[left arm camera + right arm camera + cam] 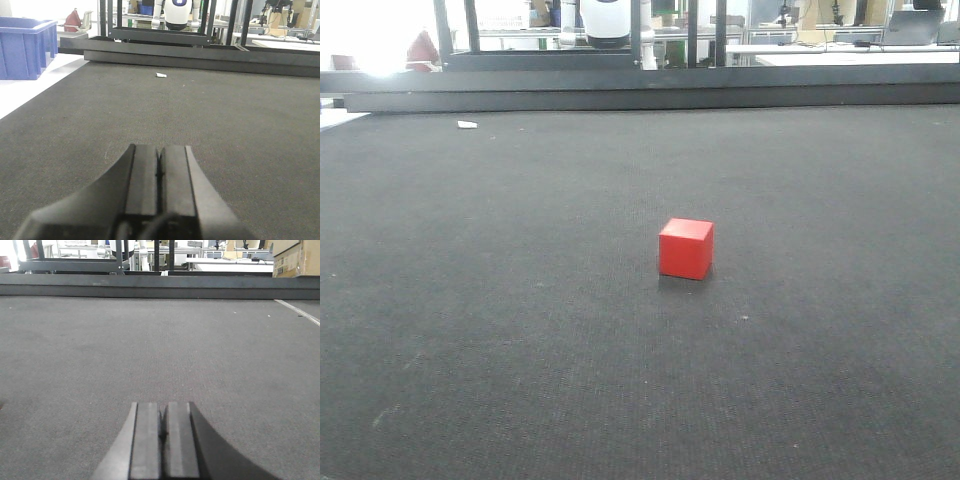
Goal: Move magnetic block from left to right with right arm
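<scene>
Block (686, 249) alone on mat (470, 300), right claw (161, 412) closed, well apart

The left arm's fingers (142, 175) sit at 6 o'clock, pressed together with only a thin seam between them, high over a dark woven surface (240, 115). A small white scrap (161, 75) lies far off at 12 o'clock. A blue crate (25, 47) stands at 10 o'clock, off the surface. A black rail (200, 52) runs along the far edge.

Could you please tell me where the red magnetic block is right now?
In the front-facing view the magnetic block sits alone on the dark mat, just right of the picture's centre; neither wrist view shows it.
</scene>
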You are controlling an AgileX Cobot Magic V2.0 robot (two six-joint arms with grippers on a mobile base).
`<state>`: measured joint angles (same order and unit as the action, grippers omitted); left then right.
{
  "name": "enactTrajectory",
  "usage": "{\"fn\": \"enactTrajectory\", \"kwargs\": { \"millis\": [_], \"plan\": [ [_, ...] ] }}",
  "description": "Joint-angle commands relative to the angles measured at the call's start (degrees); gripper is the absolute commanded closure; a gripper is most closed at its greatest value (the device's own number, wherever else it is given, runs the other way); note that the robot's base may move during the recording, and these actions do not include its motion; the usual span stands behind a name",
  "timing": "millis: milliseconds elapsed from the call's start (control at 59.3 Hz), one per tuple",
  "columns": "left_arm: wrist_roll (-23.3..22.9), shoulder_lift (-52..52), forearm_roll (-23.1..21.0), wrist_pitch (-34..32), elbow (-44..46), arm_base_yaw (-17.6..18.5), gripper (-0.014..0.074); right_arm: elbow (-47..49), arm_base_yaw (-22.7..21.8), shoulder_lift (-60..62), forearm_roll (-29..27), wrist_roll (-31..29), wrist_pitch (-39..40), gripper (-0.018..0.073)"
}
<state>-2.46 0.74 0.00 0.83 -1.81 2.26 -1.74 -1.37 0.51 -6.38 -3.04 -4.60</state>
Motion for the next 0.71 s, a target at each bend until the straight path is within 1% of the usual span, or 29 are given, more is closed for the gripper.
{"fn": "enactTrajectory", "kwargs": {
  "millis": [0,152,219,405,489,607,641,691],
  "plan": [
    [-0.2,0.8,0.0,-5.2,-0.5,0.2,0.0713,0.3,-0.1,1.2,0.4,-0.1,6.4,0.0504],
    [-0.2,0.8,0.0,-5.2,-0.5,0.2,0.0713,0.5,-0.1,1.2,0.4,-0.1,9.7,0.0504],
    [-0.2,0.8,0.0,-5.2,-0.5,0.2,0.0713,2.0,-0.1,1.2,0.3,-0.1,10.0,0.0504],
    [-0.2,0.8,0.0,-5.2,-0.5,0.2,0.0713,12.5,-0.1,-0.6,0.1,-0.1,7.5,0.0504],
    [-0.2,0.8,0.0,-5.2,-0.5,0.2,0.0713,17.2,0.0,-4.3,0.1,-0.1,6.4,0.0501],
    [-0.2,0.8,0.0,-5.2,-0.5,0.2,0.0713,22.7,0.0,-12.6,0.1,-0.1,5.0,0.05],
    [-0.2,0.8,0.0,-5.2,-0.5,0.2,0.0713,23.8,0.1,-14.7,0.1,-0.1,4.9,0.0494],
    [-0.2,0.8,0.0,-5.2,-0.5,0.2,0.0713,25.9,0.8,-18.9,0.1,-0.1,4.6,0.0459]
  ]
}}
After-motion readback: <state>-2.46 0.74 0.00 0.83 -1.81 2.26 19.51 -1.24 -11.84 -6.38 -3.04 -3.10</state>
